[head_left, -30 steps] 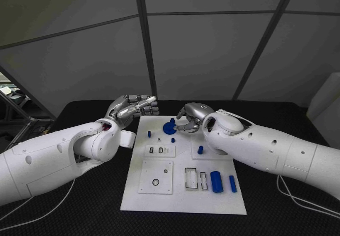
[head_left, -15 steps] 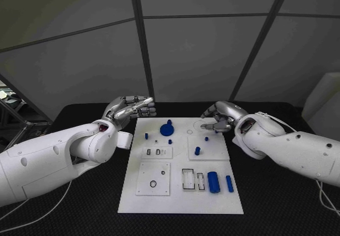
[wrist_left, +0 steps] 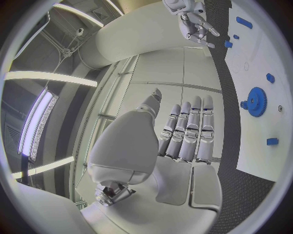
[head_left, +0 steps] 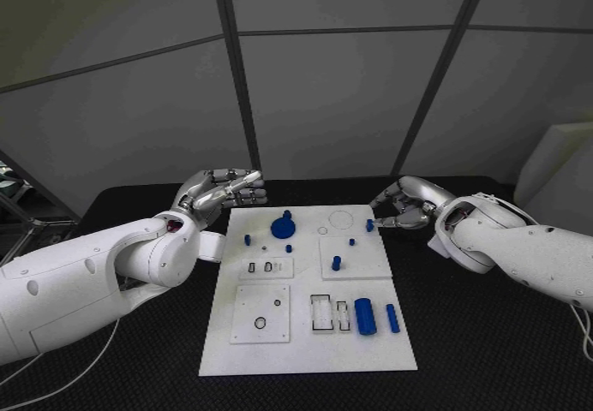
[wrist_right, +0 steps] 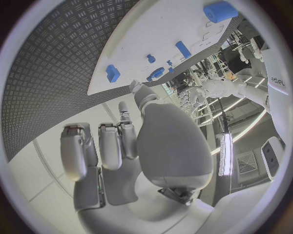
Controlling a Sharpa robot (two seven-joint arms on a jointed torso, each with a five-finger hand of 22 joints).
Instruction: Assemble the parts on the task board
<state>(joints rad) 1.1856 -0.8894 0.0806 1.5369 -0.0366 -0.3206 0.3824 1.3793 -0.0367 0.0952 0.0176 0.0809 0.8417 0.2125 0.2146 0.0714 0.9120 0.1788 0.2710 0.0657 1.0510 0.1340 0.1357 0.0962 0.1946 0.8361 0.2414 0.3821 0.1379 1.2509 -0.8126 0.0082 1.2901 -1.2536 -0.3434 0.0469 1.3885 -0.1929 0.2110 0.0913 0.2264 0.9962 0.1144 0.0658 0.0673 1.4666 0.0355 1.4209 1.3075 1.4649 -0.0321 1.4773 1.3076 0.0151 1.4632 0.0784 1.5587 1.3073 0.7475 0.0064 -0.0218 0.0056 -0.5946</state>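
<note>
The white task board (head_left: 309,342) lies in the middle of the table. A blue gear (head_left: 283,227) (wrist_left: 256,101) sits near its far edge, with small blue pegs (head_left: 336,264) standing around it. One peg (head_left: 369,225) (wrist_right: 112,73) stands at the far right edge, just clear of my right hand's fingertips. A thick blue cylinder (head_left: 366,316) (wrist_right: 219,10) and a slim one (head_left: 392,318) lie at the near right. My left hand (head_left: 223,190) (wrist_left: 186,131) hovers off the far left corner, fingers straight, holding nothing. My right hand (head_left: 408,204) (wrist_left: 192,20) hangs beside the far right corner, fingers loosely bent, empty.
White insert plates with slots and holes (head_left: 263,312) cover the board's near half. Black patterned table (head_left: 494,342) surrounds the board. Grey wall panels stand behind the table's far edge.
My right hand has left the blue gear and moved right, off the board's far right corner, uncovering a peg at that edge. The left hand has stayed in place.
</note>
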